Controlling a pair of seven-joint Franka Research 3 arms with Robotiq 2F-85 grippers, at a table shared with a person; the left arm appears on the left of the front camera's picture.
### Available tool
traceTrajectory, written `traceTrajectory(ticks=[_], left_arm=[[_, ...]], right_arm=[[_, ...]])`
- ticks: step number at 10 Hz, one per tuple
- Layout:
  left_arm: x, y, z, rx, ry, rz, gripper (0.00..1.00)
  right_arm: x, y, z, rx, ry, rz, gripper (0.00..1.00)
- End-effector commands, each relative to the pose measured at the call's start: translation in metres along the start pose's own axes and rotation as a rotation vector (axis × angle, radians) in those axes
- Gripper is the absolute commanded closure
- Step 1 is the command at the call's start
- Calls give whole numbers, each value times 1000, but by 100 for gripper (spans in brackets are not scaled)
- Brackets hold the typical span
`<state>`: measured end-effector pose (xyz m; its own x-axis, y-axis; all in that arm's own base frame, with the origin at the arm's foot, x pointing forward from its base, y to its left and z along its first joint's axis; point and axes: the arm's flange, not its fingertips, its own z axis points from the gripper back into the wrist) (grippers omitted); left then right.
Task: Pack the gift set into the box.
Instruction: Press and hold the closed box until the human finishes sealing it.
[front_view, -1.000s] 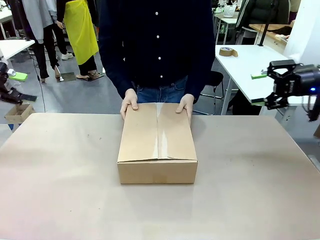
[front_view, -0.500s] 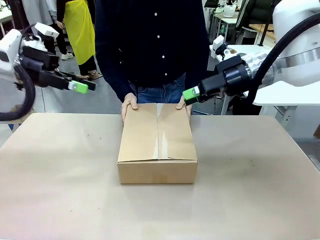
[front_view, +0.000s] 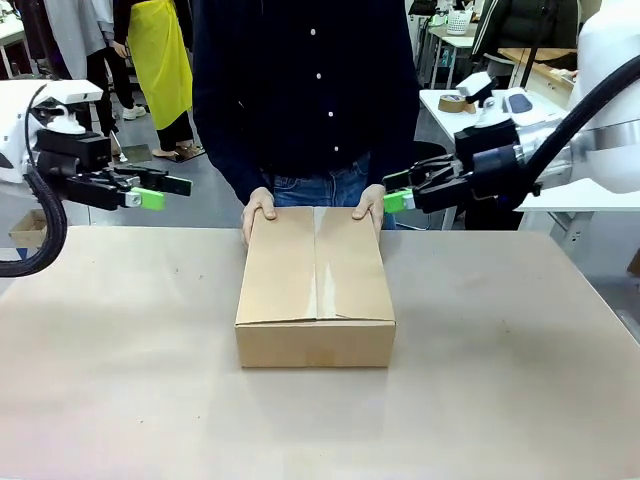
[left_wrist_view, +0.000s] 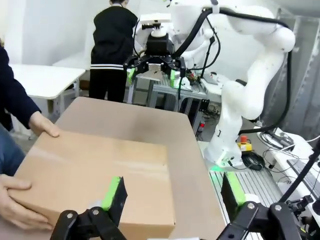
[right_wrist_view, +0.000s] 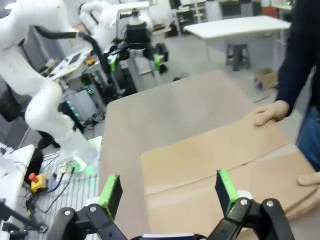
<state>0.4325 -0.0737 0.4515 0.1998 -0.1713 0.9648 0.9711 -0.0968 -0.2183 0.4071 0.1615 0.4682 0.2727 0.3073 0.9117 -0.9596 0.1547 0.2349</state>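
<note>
On the table (front_view: 120, 380) the closed box (front_view: 314, 285) runs lengthwise toward the person (front_view: 310, 90); left fingers (left_wrist_view: 113, 192), right fingers (right_wrist_view: 110, 191) wide.

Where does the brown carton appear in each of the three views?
Front view: carton at the centre of the table, flaps shut.
Left wrist view: lower left.
Right wrist view: lower right.
Shared landmark: the person's hands on one end of the carton.

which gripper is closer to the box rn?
The right gripper, its green pads just beside the person's hand on the box's far edge. The left gripper hangs well clear of the box's other side.
</note>
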Motion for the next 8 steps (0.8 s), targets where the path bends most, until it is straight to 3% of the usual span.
traceTrajectory(ticks=[1,2,3,5,7,8], left_arm=[[11,-4,-13,11,27,-28,0],[0,0,0,0,0,0,0],[-2,6,-38,234,37,-84,0],[-25,31,-106,425,81,-311,0],[-39,58,-136,439,69,-436,0],[-48,70,-148,437,89,-448,0]], right_arm=[[8,-1,-11,96,58,-40,0],[0,0,0,0,0,0,0],[-3,-10,-37,292,97,113,0],[-34,-56,-79,456,67,236,0],[-65,-96,-96,411,40,234,0],[-72,-106,-104,428,-22,247,0]])
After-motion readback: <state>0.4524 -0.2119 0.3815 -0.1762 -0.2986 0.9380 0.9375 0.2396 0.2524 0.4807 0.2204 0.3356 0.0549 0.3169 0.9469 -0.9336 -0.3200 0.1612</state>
